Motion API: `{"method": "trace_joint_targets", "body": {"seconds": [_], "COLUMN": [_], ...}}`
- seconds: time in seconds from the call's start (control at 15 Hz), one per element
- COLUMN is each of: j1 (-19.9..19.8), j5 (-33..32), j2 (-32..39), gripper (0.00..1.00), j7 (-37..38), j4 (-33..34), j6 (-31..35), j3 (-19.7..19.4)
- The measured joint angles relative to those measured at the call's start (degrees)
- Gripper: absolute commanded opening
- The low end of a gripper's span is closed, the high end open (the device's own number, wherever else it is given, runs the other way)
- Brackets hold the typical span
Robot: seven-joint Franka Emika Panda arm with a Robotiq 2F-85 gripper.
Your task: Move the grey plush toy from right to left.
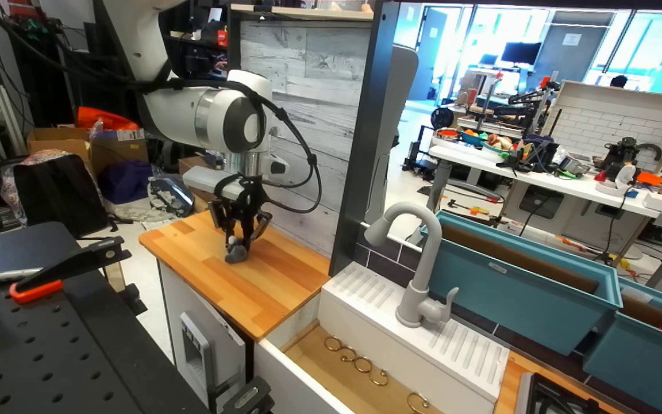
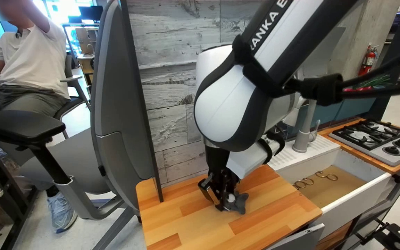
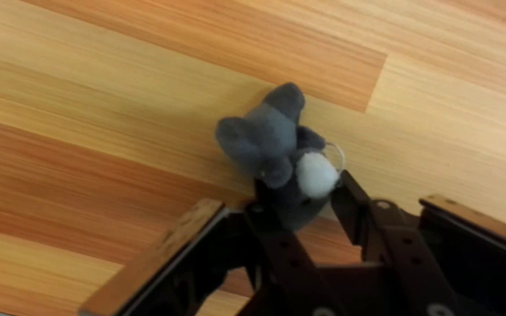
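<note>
The grey plush toy (image 1: pixel 237 253) is a small dark grey lump low at the wooden counter (image 1: pixel 273 287). It also shows in an exterior view (image 2: pixel 240 202), with a white patch beside the fingers. In the wrist view the toy (image 3: pixel 270 131) has rounded grey limbs, a white snout and a thin white loop. My gripper (image 3: pixel 301 182) points down, with one finger on each side of the toy's head, and is shut on it. The fingers also show in both exterior views (image 1: pixel 238 240) (image 2: pixel 225 203). I cannot tell whether the toy's underside touches the counter.
A grey wood-pattern wall panel (image 1: pixel 308 115) stands behind the counter. A white sink (image 1: pixel 365 299) with a grey faucet (image 1: pixel 423 276) adjoins it. A grey chair (image 2: pixel 116 104) stands beside the counter's end. A stove (image 2: pixel 377 139) and teal bins (image 1: pixel 515 287) are farther along.
</note>
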Motion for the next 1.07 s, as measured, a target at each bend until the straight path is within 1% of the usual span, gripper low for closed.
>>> {"method": "trace_joint_targets", "body": {"seconds": [0.13, 0.2, 0.27, 0.53, 0.67, 0.87, 1.07], "j1": [0.46, 0.82, 1.24, 4.13, 4.98, 5.08, 5.01], "j5": [-0.07, -0.11, -0.18, -0.27, -0.27, -0.27, -0.26], "j2": [0.00, -0.04, -0.11, -1.56, -3.41, -7.92, -14.07], "gripper": [0.87, 0.95, 0.99, 1.00, 1.00, 1.00, 1.00], "j7": [-0.94, -1.22, -1.29, 0.94, 2.63, 4.48, 6.72], "j4": [0.65, 0.91, 1.03, 0.70, -0.84, -5.33, -11.64], "j6": [-2.22, -3.27, -4.16, -10.12, -11.49, -11.39, -10.11], "j3": [0.00, -0.01, -0.04, -2.06, -2.86, -3.22, -3.56]}}
